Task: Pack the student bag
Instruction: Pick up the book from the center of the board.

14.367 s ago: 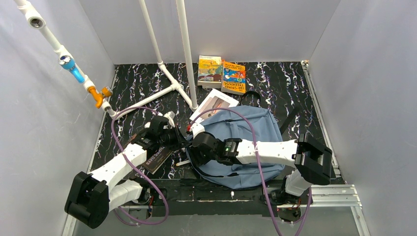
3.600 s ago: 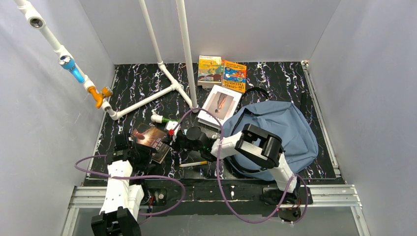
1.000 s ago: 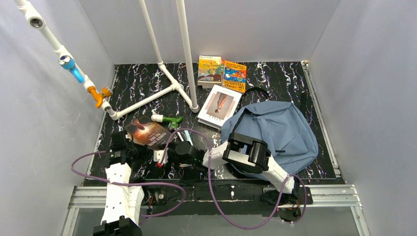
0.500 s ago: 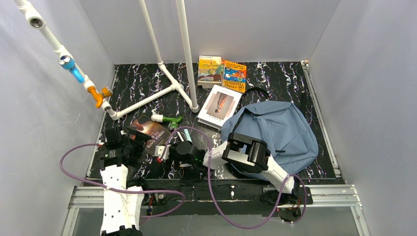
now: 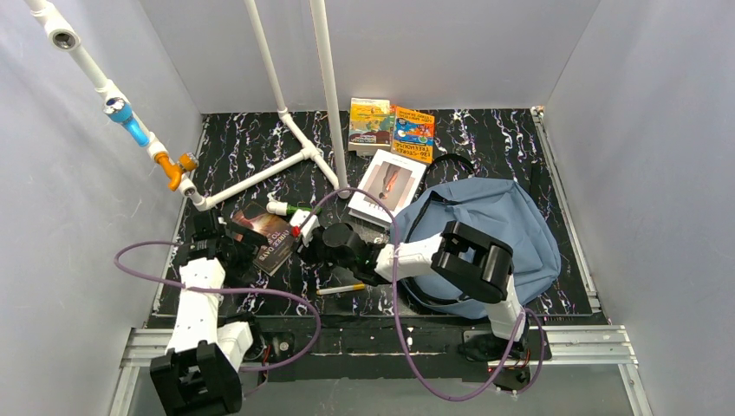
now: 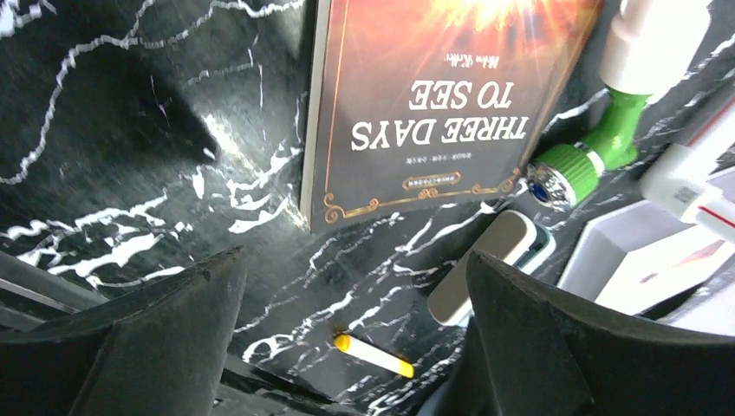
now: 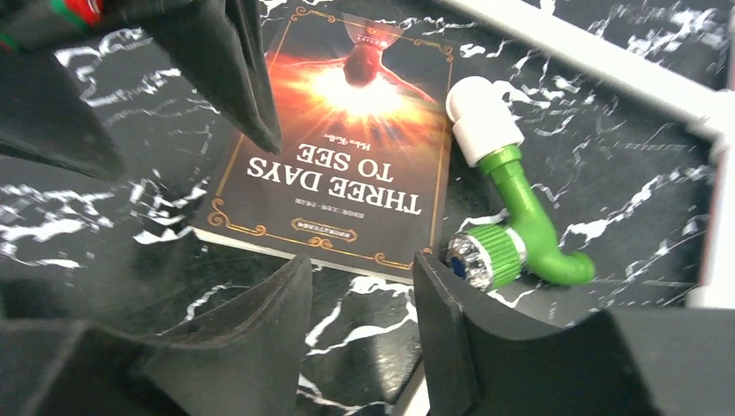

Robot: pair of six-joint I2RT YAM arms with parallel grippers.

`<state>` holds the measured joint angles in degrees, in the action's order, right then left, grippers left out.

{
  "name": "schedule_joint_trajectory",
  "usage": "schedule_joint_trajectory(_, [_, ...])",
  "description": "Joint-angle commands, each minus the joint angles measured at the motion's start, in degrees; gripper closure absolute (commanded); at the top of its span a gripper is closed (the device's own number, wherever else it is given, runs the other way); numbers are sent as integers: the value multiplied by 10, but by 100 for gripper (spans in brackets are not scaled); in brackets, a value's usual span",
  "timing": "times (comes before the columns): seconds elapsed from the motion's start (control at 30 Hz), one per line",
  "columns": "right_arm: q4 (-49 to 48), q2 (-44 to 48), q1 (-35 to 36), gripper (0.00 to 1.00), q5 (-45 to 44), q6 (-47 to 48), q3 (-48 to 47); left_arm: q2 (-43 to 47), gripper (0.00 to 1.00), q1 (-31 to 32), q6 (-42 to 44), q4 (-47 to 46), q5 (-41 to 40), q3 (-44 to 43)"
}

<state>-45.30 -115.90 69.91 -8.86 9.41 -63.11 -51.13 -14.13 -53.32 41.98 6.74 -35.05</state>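
The student bag [image 5: 498,232], a slate-blue backpack, lies at the right in the top view, its near edge under my right arm's elbow. A dark book titled "Three Days to See" [image 5: 267,240] [image 6: 442,95] [image 7: 347,165] lies flat at the left. My left gripper [image 5: 234,243] [image 6: 355,286] stands wide open over the bare table just off the book's near edge. My right gripper [image 5: 305,243] [image 7: 360,277] faces the same book from the other side, open, holding nothing. Neither gripper touches the bag.
A green and white nozzle [image 5: 290,209] [image 7: 511,225] lies beside the book. A yellow-tipped pen [image 5: 341,289] [image 6: 374,355] and a white case [image 6: 490,264] lie nearer the front. A white book [image 5: 387,186], two colourful books [image 5: 392,128] and white pipes [image 5: 295,139] stand further back.
My right gripper has pulled back from the near edge toward the book, uncovering the pen. The left gripper has shifted further from the front, beside the book. The bag has not moved.
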Motion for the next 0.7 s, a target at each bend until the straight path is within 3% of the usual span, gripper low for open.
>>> schedule_joint_trajectory(0.0, [155, 31, -7, 43, 22, -199, -67, -55, 3, -1, 87, -29, -44, -33])
schedule_joint_trajectory(0.1, [246, 13, -9, 40, 47, -281, -145, -109, 2, -4, 125, -23, -88, -54])
schedule_joint_trajectory(0.23, [286, -18, -19, 38, 84, -355, -205, -167, 2, -18, 131, -32, -107, -68])
schedule_joint_trajectory(0.4, [304, -35, -43, 37, 115, -400, -223, -242, 4, -25, 95, -64, -9, -56])
schedule_joint_trajectory(0.47, [303, -34, -53, 37, 115, -409, -213, -251, 11, -25, 77, -88, 14, -34])
schedule_joint_trajectory(0.53, [306, -31, -56, 37, 107, -406, -203, -241, 25, -25, 59, -115, 28, -9])
schedule_joint_trajectory(0.67, [279, -33, -56, 37, 114, -351, -186, -207, 70, -25, 29, -157, 33, 35])
